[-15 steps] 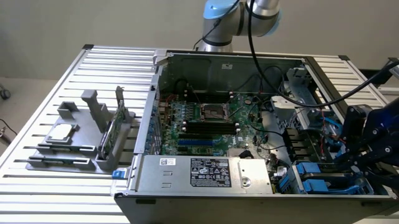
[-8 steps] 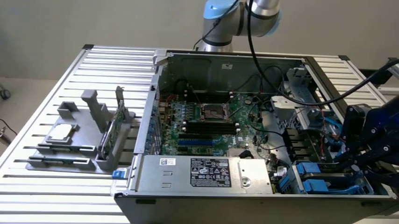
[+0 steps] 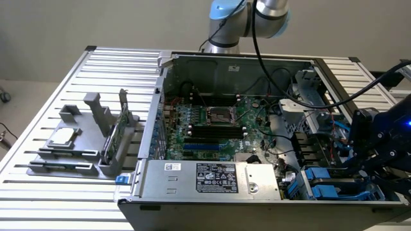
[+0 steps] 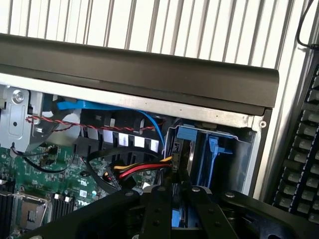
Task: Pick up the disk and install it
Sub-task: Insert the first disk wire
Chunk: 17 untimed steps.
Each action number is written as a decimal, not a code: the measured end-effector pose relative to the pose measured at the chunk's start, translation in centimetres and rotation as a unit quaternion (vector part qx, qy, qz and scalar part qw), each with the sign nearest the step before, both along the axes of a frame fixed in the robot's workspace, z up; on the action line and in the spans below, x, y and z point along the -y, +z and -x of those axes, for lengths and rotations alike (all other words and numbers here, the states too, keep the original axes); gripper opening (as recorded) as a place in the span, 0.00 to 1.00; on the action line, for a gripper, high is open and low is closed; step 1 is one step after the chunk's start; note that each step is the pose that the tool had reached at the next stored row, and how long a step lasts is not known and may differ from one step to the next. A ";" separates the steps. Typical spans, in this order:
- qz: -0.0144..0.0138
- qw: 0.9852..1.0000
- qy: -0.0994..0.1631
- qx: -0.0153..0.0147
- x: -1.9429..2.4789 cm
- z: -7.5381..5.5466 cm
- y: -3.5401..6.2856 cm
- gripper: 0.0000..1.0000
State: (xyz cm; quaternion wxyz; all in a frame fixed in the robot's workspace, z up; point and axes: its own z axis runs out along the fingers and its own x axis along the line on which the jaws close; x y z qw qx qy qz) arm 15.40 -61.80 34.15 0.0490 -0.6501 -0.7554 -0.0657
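Observation:
The disk (image 4: pixel 180 157) stands edge-on in the drive bay (image 4: pixel 214 154) at the corner of the open computer case (image 3: pixel 231 60). It shows as a dark slab with a bright blue rail at its far end. My gripper (image 4: pixel 175 191) is right over it, and its black fingers (image 4: pixel 160 209) converge on the slab's near edge, shut on it. In the exterior view, my gripper (image 3: pixel 361 163) hangs at the case's right front corner, over the blue-railed bay (image 3: pixel 321 187).
Red, yellow and black cables (image 4: pixel 142 170) run beside the bay, under a blue cable (image 4: pixel 99 107). The power supply (image 3: pixel 212 178) and motherboard (image 3: pixel 212 125) fill the case. On the slatted table (image 3: pixel 77 77), a grey holder (image 3: pixel 90 144) carries a silver chip (image 3: pixel 62 138) and a green card (image 3: pixel 110 137).

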 end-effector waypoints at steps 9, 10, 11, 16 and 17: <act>0.000 1.000 -0.016 0.006 0.00 0.2 -0.08 0.18; 0.000 1.000 -0.017 0.006 0.00 0.2 -0.09 0.18; 0.000 1.000 -0.017 0.006 0.00 0.2 -0.10 0.18; 0.000 1.000 -0.020 0.008 0.00 0.3 -0.16 0.18; 0.000 1.000 -0.020 0.008 0.00 0.3 -0.17 0.18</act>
